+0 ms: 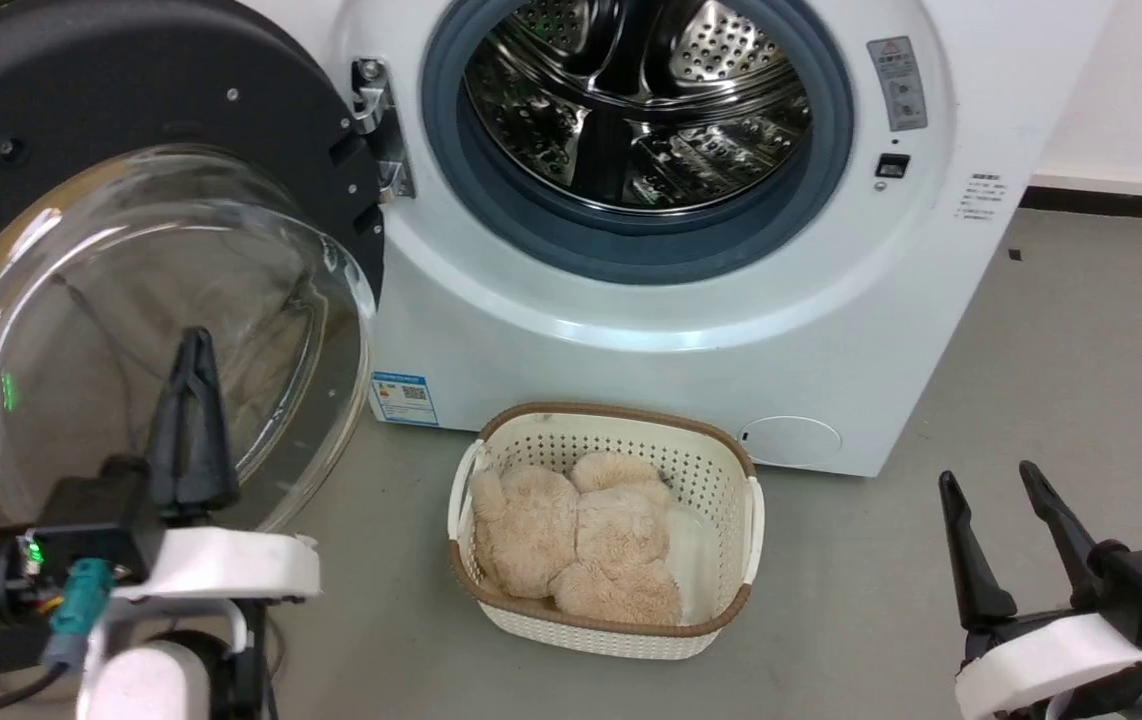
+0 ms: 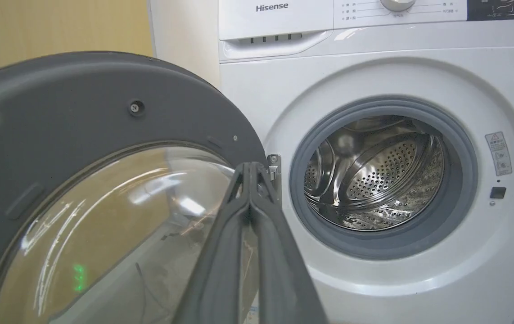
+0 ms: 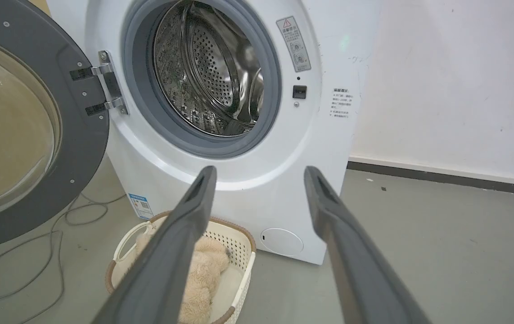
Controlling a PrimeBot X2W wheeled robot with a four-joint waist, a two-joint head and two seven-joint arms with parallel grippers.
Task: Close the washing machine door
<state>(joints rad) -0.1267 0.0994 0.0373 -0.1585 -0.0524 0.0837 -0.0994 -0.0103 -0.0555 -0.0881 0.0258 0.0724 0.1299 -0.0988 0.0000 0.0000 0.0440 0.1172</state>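
Fingers of the left gripper (image 1: 193, 350) are clenched together with nothing between them, tips in front of the glass bowl of the washing machine door (image 1: 131, 90); contact cannot be judged. Door stands swung wide open on its hinge (image 1: 381, 140), drum (image 1: 631, 90) exposed. Right gripper (image 1: 989, 478) is released, fingers spread, well apart from the washing machine (image 1: 731, 330). Top panel reads "Hisense" (image 2: 272, 7). Blue label (image 1: 403, 398) and warning sticker (image 1: 897, 83) carry print too small to read.
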